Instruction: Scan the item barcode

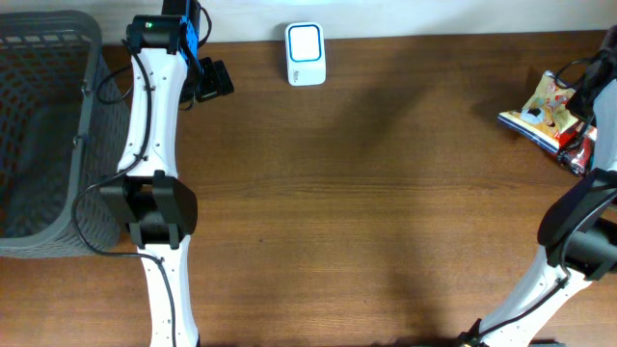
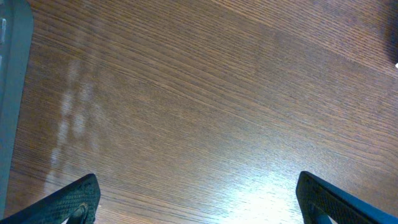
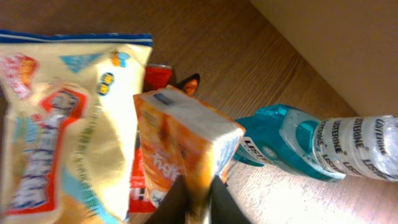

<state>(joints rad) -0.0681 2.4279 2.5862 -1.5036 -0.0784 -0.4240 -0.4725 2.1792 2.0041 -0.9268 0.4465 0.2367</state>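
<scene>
The white barcode scanner point(image 1: 306, 53) stands at the table's back edge, middle. At the far right lies a pile of items: a yellow snack bag point(image 3: 56, 124), an orange pack point(image 3: 180, 137), a red packet point(image 3: 140, 180) and a teal Listerine bottle point(image 3: 311, 146). My right gripper point(image 3: 198, 202) is above this pile point(image 1: 545, 111), its two dark fingers nearly shut by the lower edge of the orange pack. My left gripper point(image 2: 199, 205) hangs wide open over bare wood near the back left point(image 1: 214, 79), holding nothing.
A grey mesh basket point(image 1: 43, 125) fills the left end of the table, and its wall shows in the left wrist view point(image 2: 9, 93). The items lie close to the table's right edge.
</scene>
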